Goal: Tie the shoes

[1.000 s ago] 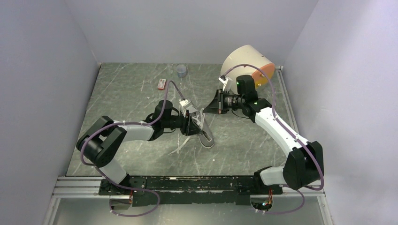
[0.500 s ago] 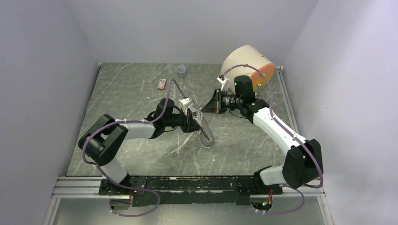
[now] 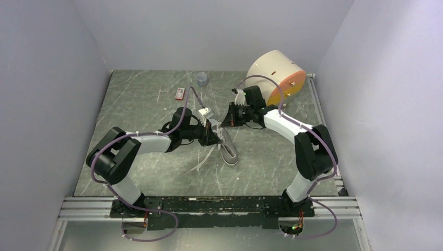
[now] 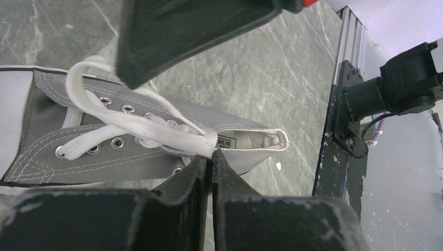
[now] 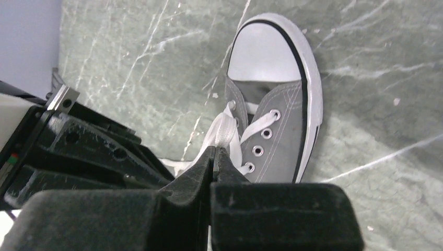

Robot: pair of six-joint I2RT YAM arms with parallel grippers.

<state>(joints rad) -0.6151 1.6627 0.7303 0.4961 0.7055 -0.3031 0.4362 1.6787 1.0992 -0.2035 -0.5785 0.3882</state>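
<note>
While the left gripper [image 4: 211, 159] and right gripper [image 5: 214, 157] each clamp the laces [image 4: 156, 132] above the sneaker [image 5: 279, 133], knotting seems underway, next needing the right gripper to bring its lace in to the left one and let go.

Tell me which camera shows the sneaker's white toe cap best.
Right wrist: the toe cap shows whole, with the black line around its edge. Left wrist catches only a cropped sliver of it at the frame's left edge. Top external shows the sneaker tiny, so the cap is barely distinguishable.
</note>
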